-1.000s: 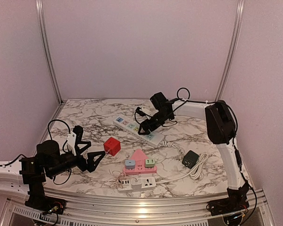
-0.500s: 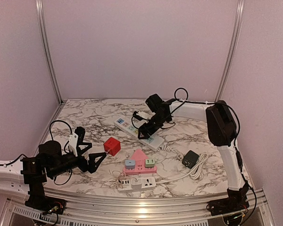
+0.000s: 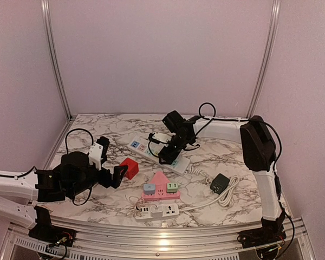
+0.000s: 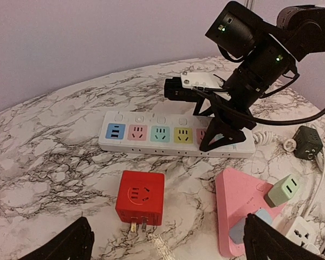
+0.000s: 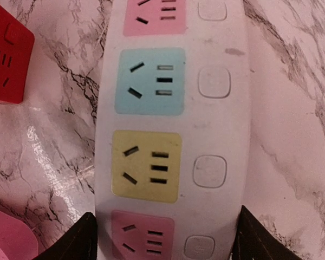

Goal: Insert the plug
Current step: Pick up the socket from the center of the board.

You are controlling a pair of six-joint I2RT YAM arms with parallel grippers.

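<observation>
Left wrist, prongs on red cube (image 4: 140,197), unseen from above

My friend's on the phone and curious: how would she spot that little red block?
On the marble table, find the long white power strip with coloured sockets. Just in front of it, nearer the arms, lies the red cube, beside a pink triangular socket block. It alone is red, with bare metal prongs.

Marble desk (image 4: 49,162): red cube plug (image 4: 140,197) near centre, prongs on its near side; white power strip (image 4: 168,135) beyond it; pink triangular socket block (image 4: 241,206) right; black arm (image 4: 260,59) over the strip's right end
</observation>
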